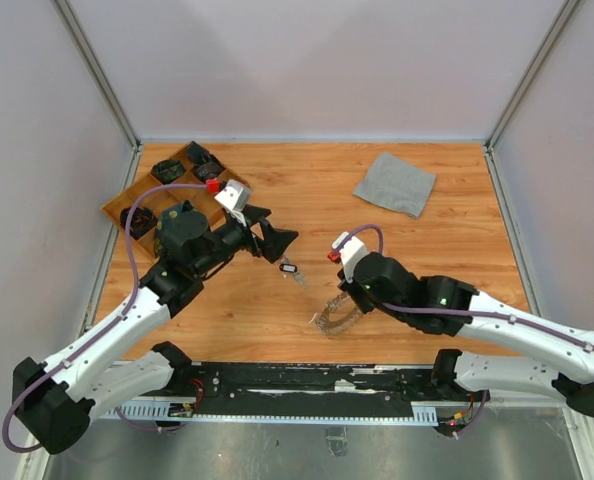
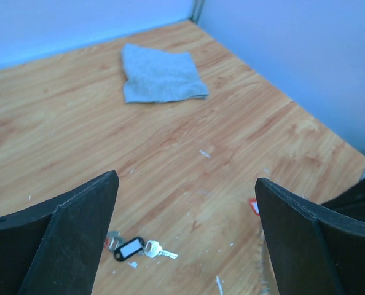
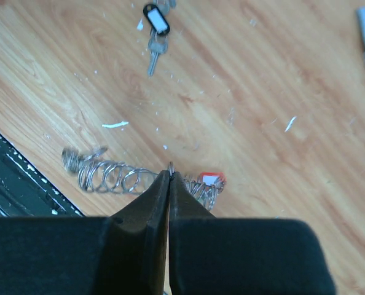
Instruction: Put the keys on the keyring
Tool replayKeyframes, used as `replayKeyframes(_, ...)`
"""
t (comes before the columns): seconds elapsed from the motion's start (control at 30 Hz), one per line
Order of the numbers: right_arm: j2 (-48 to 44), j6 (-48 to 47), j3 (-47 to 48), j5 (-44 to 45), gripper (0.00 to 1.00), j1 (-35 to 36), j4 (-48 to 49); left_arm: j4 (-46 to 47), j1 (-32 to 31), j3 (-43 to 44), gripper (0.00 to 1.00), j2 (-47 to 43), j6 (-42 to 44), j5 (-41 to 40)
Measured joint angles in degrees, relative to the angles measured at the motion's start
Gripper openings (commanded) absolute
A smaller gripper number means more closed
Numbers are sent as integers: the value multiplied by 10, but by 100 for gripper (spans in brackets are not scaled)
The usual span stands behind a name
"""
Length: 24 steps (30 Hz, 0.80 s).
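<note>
The wooden surface (image 1: 427, 250) is carrying nearly everything in view. The left arm (image 1: 117, 330) is reaching in from the near left corner and the right arm (image 1: 517, 325) from the near right, both meeting towards the middle. A brown tray (image 1: 117, 205) is sitting at the far left with dark items in it, partly under the left arm. A grey cloth (image 1: 395, 183) is lying flat at the far right, well apart from both arms.

The keyring (image 3: 112, 178) is hanging in the air as a string of small metal loops, just under the right arm's wrist. The right end effector (image 3: 170, 175) is clenching, its fingers pressing flat together with a thin bit of the keyring's wire pinched at their tips. A red tag (image 3: 212, 179) is resting against the keyring, just beside those fingers.

The left end effector (image 2: 187, 178) is hanging released, fingers spread wide above bare wood. The black-tagged key (image 3: 156, 19) is lying flat between the two end effectors, apart from the keyring and touched by neither.
</note>
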Motion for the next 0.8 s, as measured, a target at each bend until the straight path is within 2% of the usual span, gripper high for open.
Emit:
replayKeyframes(0.17,-50,-61,48,-17,1,0,-16,-28,-47,55,96,-7,41,23)
replayKeyframes(0.37,-88,-111,99,-78,0,-2,-7,-45,-107,84,84,-18,72,51)
replayKeyframes(0.63,-126,-135,99,-169,1,-2,50,-54,-113,84,77,-67,84,130)
replayKeyframes(0.8,-123,-137,106,-223,0,-2,94,-54,-113,90,69,-82,92,188)
